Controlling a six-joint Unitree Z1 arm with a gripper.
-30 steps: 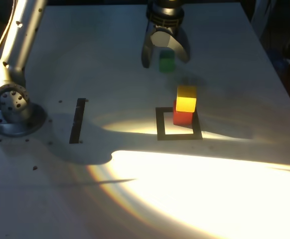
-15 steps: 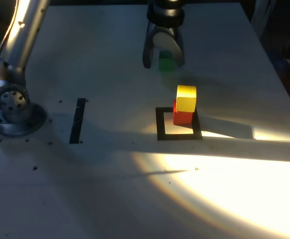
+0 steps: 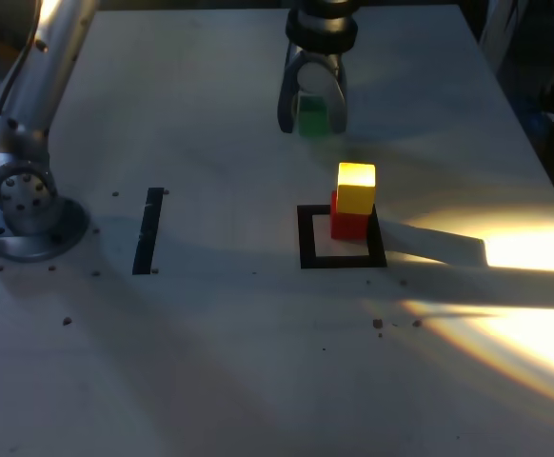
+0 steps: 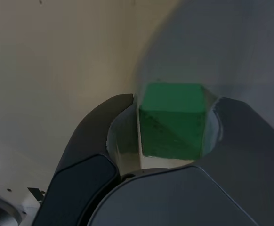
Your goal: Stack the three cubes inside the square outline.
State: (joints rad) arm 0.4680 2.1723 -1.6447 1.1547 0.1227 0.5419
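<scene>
The green cube (image 3: 312, 116) (image 4: 172, 120) rests on the white table at the far side, and my gripper (image 3: 311, 124) (image 4: 174, 100) is shut on it, one dark finger pressed against each side. Nearer the camera in the exterior view, the yellow cube (image 3: 356, 188) sits on top of the red-orange cube (image 3: 349, 226). That pair stands in the far right corner of the square outline (image 3: 306, 238), the red cube's back edge over the black frame. The wrist view shows only the green cube between the fingers.
A straight black strip (image 3: 149, 229) lies on the table toward the exterior view's left. My arm's metal base (image 3: 25, 200) is bolted at the left edge. Bright sunlight patches cover the right front of the table (image 3: 258, 362).
My gripper's fingers have drawn in from wide apart to the sides of the green cube. The cube and the yellow-red stack have not moved. The sunlight patch has slid to the right.
</scene>
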